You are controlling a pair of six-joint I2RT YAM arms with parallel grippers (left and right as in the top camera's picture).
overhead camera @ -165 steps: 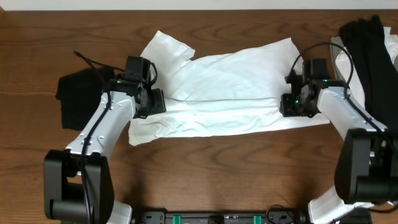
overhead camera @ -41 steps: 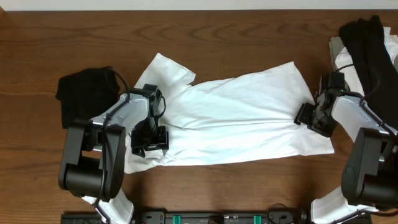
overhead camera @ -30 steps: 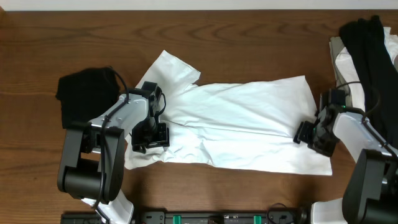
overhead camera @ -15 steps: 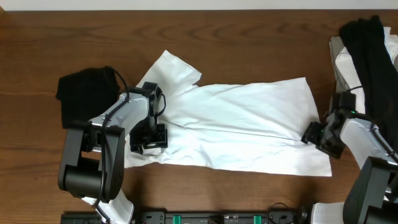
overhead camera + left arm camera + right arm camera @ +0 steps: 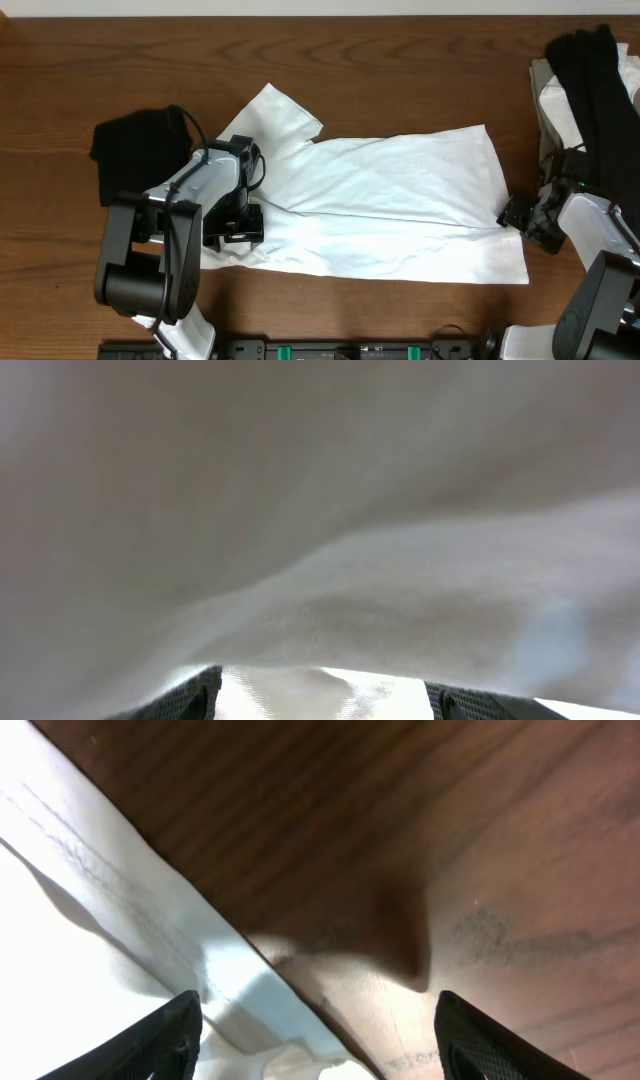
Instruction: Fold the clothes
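The white T-shirt (image 5: 390, 200) lies flat across the middle of the table, folded lengthwise, with one sleeve pointing to the back left. No chest print shows. My left gripper (image 5: 232, 228) is open over the shirt's left edge. In the left wrist view white fabric (image 5: 300, 510) fills the frame and lies between the spread fingers (image 5: 320, 705). My right gripper (image 5: 522, 215) is open at the shirt's right edge. In the right wrist view its fingers (image 5: 320, 1040) are wide apart over the hem (image 5: 80, 920) and bare wood.
A black garment (image 5: 135, 150) lies bunched at the left, beside my left arm. A pile of black and white clothes (image 5: 590, 80) sits at the back right corner. The table is dark wood (image 5: 400, 60).
My right gripper has moved right, off the shirt's right edge, and the shirt's right side has settled flat. My left gripper has moved toward the front.
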